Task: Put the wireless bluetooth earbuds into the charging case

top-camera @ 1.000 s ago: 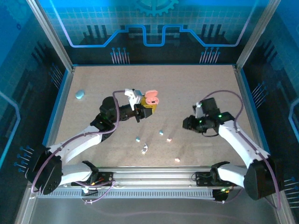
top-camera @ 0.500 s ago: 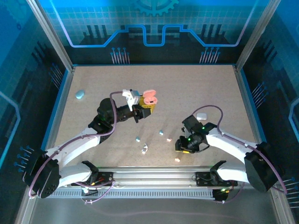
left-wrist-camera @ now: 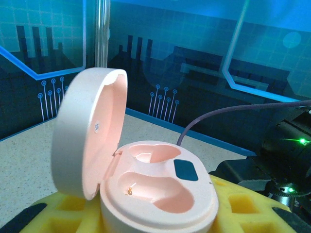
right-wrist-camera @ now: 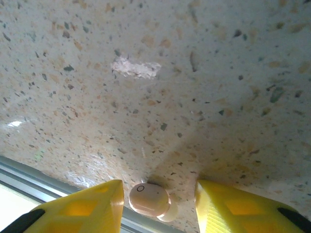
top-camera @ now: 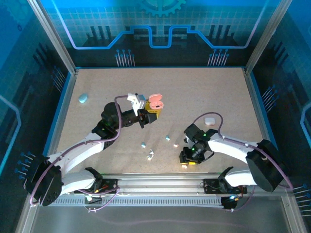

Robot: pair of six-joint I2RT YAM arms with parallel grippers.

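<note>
Count, L to R: 3 cases. Lt-blue case [top-camera: 83, 98] is shut, far left by the table [top-camera: 204, 87] edge. Pink case [top-camera: 156, 102] is open, centre. White case [top-camera: 210, 120] is shut, right of centre.

6 buds lie loose towards the front: lt-blue bud [top-camera: 144, 144], two white/silvery buds together, second lt-blue bud [top-camera: 167, 138], pink bud [top-camera: 176, 145], and near pink bud [top-camera: 184, 166], closest to the front rail [top-camera: 160, 180].

Left gripper [top-camera: 153, 112]: yellow pads clamped on the pink case's base, case held above the table. In the left wrist view the pink case [left-wrist-camera: 155, 189] has its lid hinged up at picture-left. Both wells are empty, w/ a small dark patch right of the far well.

Right gripper [top-camera: 188, 161] is low over the table front, jaws apart. In the right wrist view the near pink bud [right-wrist-camera: 148, 199] sits on the table between the yellow fingers [right-wrist-camera: 82, 208], closer to the picture-left one, not gripped.

Surface: beige speckled top w/ a pale scuff [right-wrist-camera: 136, 68]. Room: blue walls [top-camera: 155, 29] w/ circuit-style graphics, alu frame posts [top-camera: 51, 34].
</note>
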